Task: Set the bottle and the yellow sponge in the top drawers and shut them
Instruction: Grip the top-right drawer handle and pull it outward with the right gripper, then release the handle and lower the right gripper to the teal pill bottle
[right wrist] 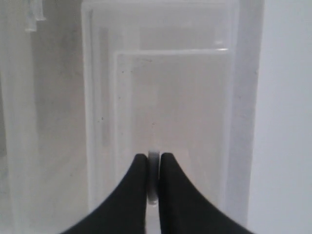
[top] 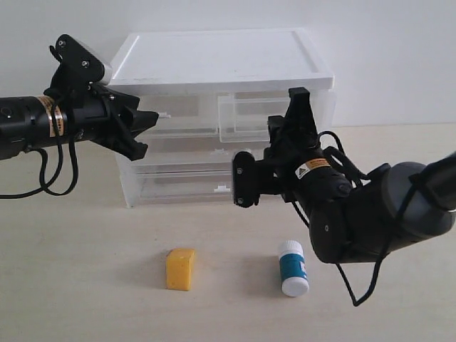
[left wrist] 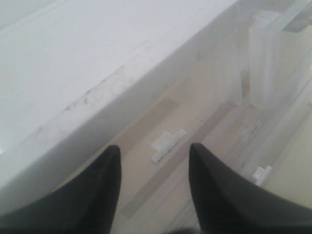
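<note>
I judge this early going: neither item is stowed. The yellow sponge point(top: 180, 269) on the left and the bottle point(top: 293, 267) on the right both lie on the tabletop point(top: 85, 285), near of the cabinet point(top: 214, 60). My right gripper point(right wrist: 153, 165) is pinched tight on the white tab point(right wrist: 153, 158) of the right top drawer point(top: 246, 117), which looks partly pulled out. My left gripper point(left wrist: 154, 148) is partly open and empty, just short of the tab handle point(left wrist: 167, 145) of the left top drawer point(top: 182, 114), which looks closed. Loading and closing both of the 2 drawers is left to do.
</note>
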Action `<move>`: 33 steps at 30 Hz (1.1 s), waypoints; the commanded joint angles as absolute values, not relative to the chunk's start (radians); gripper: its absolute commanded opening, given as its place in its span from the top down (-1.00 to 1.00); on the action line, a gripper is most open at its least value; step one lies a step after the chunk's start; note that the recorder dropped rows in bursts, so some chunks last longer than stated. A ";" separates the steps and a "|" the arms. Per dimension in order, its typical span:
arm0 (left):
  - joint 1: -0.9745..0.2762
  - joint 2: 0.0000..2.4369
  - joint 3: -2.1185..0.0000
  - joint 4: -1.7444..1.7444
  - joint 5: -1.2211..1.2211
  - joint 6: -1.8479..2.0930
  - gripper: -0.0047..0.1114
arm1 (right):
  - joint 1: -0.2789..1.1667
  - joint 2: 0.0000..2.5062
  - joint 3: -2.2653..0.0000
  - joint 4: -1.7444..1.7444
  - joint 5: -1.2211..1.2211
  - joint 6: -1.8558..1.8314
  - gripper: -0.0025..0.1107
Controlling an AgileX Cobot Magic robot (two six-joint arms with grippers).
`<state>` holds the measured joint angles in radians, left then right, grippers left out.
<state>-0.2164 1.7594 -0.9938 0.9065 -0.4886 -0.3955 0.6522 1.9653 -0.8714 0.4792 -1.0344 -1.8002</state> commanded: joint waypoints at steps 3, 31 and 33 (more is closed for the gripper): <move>-0.220 1.754 -0.998 0.894 -0.496 -0.395 0.20 | 0.675 1.965 -0.825 0.506 -1.032 -1.788 0.96; -0.220 1.754 -0.998 0.894 -0.491 -0.395 0.20 | 0.728 1.880 -0.710 0.557 -1.063 -1.699 0.96; -0.220 1.754 -0.998 0.894 -0.489 -0.395 0.20 | 0.742 1.880 -0.710 0.557 -1.060 -1.710 0.96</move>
